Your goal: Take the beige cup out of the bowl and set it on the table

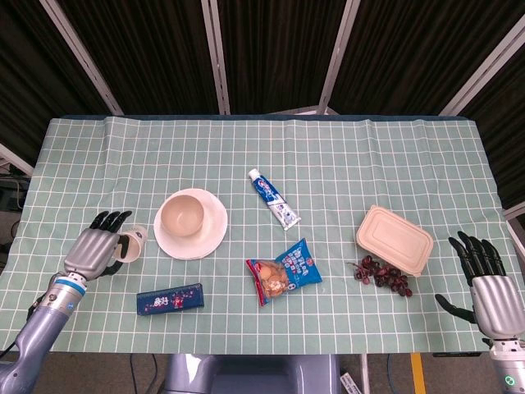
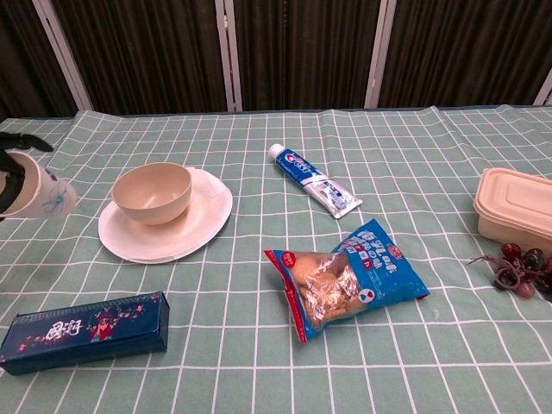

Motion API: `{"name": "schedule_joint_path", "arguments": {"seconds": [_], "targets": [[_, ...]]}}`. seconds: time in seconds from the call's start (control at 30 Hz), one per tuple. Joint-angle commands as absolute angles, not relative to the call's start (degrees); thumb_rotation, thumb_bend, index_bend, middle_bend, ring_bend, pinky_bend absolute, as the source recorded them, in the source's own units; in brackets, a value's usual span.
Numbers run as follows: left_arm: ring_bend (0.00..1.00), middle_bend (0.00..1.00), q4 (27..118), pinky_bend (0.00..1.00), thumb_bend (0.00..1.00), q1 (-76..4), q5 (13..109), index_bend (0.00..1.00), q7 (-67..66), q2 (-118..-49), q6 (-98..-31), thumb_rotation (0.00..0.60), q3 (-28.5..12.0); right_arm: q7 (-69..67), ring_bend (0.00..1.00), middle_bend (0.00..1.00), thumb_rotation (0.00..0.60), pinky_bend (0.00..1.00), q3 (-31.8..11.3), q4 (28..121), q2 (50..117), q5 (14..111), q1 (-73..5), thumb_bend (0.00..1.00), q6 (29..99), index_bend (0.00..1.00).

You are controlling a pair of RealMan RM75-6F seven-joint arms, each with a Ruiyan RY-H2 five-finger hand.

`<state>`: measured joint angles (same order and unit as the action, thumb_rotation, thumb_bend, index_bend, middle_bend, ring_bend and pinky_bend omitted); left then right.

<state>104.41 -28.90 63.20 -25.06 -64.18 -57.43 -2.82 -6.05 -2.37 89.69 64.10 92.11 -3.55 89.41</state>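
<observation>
My left hand (image 1: 94, 250) holds the beige cup (image 1: 131, 244) at the left side of the table, well left of the plate. The chest view shows the cup (image 2: 41, 194) tilted on its side above the cloth, with only my left hand's fingertips (image 2: 10, 164) at the frame's left edge. The beige bowl (image 1: 182, 215) sits empty on the white plate (image 1: 212, 236); the chest view shows the bowl (image 2: 152, 191) and plate (image 2: 203, 226) too. Open, with its fingers spread, my right hand (image 1: 484, 279) hovers at the table's right front corner.
A dark blue box (image 1: 170, 299) lies in front of the plate. A toothpaste tube (image 1: 274, 199), a snack bag (image 1: 284, 271), a lidded beige container (image 1: 394, 239) and dark grapes (image 1: 382, 273) lie across the middle and right of the green checked cloth.
</observation>
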Motion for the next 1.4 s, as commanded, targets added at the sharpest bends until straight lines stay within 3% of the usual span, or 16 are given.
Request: {"name": "schedule_joint_path", "arguments": {"seconds": [0.03, 0.3, 0.53, 0.63, 0.77, 0.9, 1.23, 1.4], "targets": [[0.00, 0.00, 105.10, 0.00, 0.52, -29.93, 58.83, 0.62, -25.32, -62.31, -53.18, 0.600, -1.05, -6.01, 0.00, 0.00, 0.600, 0.00, -2.38, 89.74, 64.11, 92.09, -3.52, 0.07, 89.46, 0.02], [0.00, 0.00, 101.30, 0.00, 0.52, -33.66, 49.11, 0.62, -28.59, -64.64, -48.18, 0.600, 0.39, -6.54, 0.00, 0.00, 0.600, 0.00, -2.61, 89.67, 63.88, 91.63, -3.49, 0.07, 89.48, 0.02], [0.00, 0.00, 99.95, 0.00, 0.52, -34.77, 46.69, 0.60, -28.41, -65.65, -48.65, 0.600, 0.69, -6.67, 0.00, 0.00, 0.600, 0.00, -2.57, 89.63, 63.87, 91.64, -3.58, 0.07, 89.27, 0.02], [0.00, 0.00, 99.91, 0.00, 0.51, -34.57, 47.35, 0.51, -28.00, -65.78, -49.60, 0.600, 0.78, -6.67, 0.00, 0.00, 0.600, 0.00, -2.55, 89.65, 63.88, 91.70, -3.55, 0.07, 89.34, 0.02], [0.00, 0.00, 100.19, 0.00, 0.43, -33.66, 49.87, 0.33, -26.46, -65.58, -51.74, 0.600, 0.85, -6.40, 0.00, 0.00, 0.600, 0.00, -2.43, 89.68, 64.00, 91.93, -3.54, 0.07, 89.37, 0.02], [0.00, 0.00, 100.78, 0.00, 0.37, -32.66, 52.48, 0.23, -24.92, -64.80, -53.73, 0.600, 0.88, -6.12, 0.00, 0.00, 0.600, 0.00, -2.37, 89.69, 64.11, 92.04, -3.54, 0.07, 89.37, 0.02], [0.00, 0.00, 100.81, 0.00, 0.36, -32.08, 53.98, 0.18, -22.79, -64.14, -53.72, 0.600, 1.12, -6.11, 0.00, 0.00, 0.600, 0.00, -2.40, 89.77, 64.05, 92.07, -3.47, 0.07, 89.59, 0.02], [0.00, 0.00, 103.36, 0.00, 0.36, -30.26, 58.03, 0.16, -19.28, -62.31, -56.96, 0.600, 0.41, -6.12, 0.00, 0.00, 0.600, 0.00, -2.42, 89.66, 64.05, 91.95, -3.53, 0.07, 89.40, 0.02]]}}
